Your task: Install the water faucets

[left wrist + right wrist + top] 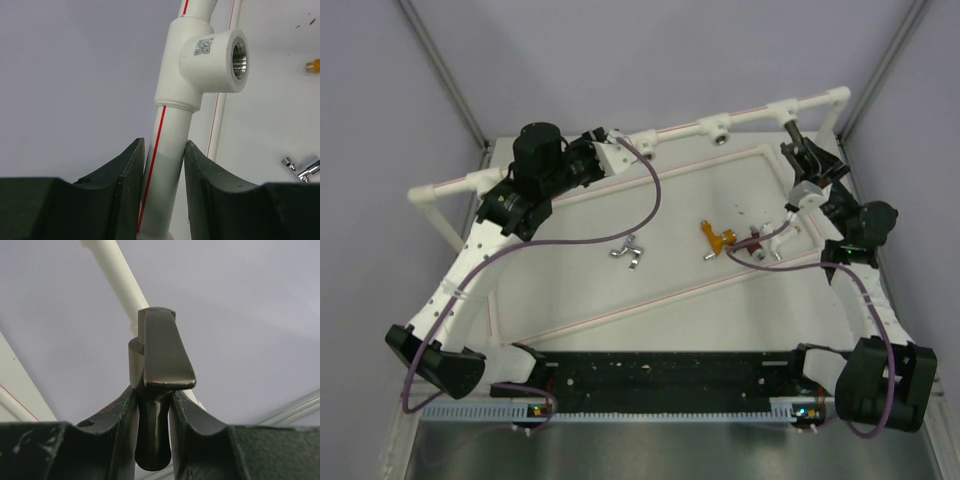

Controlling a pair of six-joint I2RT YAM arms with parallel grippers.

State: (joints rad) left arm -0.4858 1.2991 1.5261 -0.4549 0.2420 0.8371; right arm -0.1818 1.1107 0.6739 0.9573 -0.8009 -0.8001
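A white pipe rail (570, 160) with threaded sockets (719, 127) runs along the back of the table. My left gripper (620, 152) is shut on the white pipe (165, 170), just below a tee socket (220, 60) whose metal hole is bare. My right gripper (798, 150) is shut on the dark grey faucet (160, 355), lever handle uppermost, held up at the socket (785, 108) near the rail's right end. Loose on the mat lie a silver faucet (628, 252), an orange-gold one (715, 237) and a reddish-brown one (756, 243).
A thinner white rail with a red stripe (620, 310) frames the mat in a slanted quadrilateral. Purple cables loop from both arms over the mat. The silver faucet (302, 167) and the orange-gold tip (313, 65) show at the right edge of the left wrist view.
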